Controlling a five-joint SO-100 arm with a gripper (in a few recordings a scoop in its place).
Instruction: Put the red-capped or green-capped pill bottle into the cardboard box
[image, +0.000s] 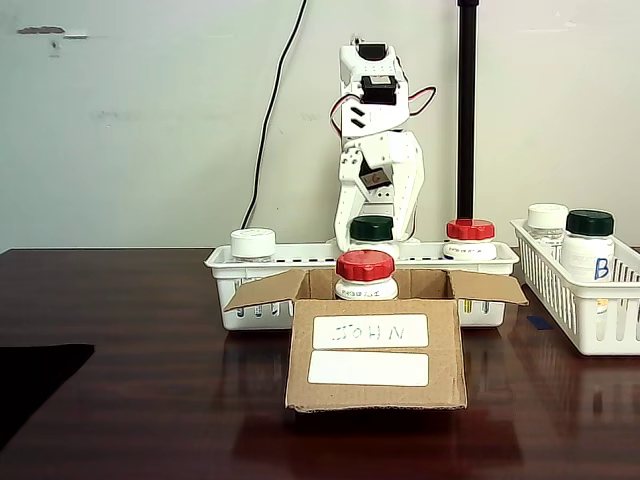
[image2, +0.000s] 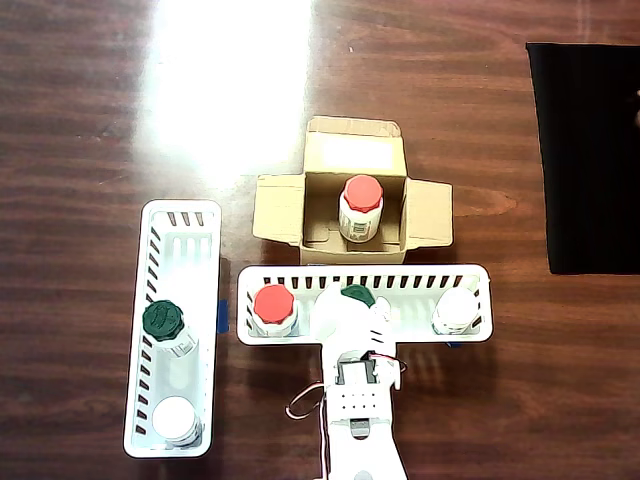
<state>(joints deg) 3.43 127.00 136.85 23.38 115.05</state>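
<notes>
The cardboard box (image: 376, 385) (image2: 427, 213) stands open mid-table, its front label reading "JOHN". A red-capped pill bottle (image: 365, 272) (image2: 361, 207) stands upright inside it. Behind the box, a long white basket (image: 235, 300) (image2: 400, 276) holds a green-capped bottle (image: 372, 228) (image2: 357, 294) at its middle. My gripper (image: 378, 222) (image2: 358, 306) points down over that bottle, open, with a finger on either side of the green cap. From above the gripper hides most of the cap.
The same basket also holds a red-capped bottle (image: 470, 238) (image2: 273, 306) and a white-capped one (image: 253, 243) (image2: 457, 310). A second basket (image: 600, 330) (image2: 205, 300) holds a green-capped bottle (image: 589, 240) (image2: 165, 322) and a white-capped bottle (image: 547, 220) (image2: 177, 420). A black cloth (image: 30, 380) (image2: 590, 150) lies at the table's edge.
</notes>
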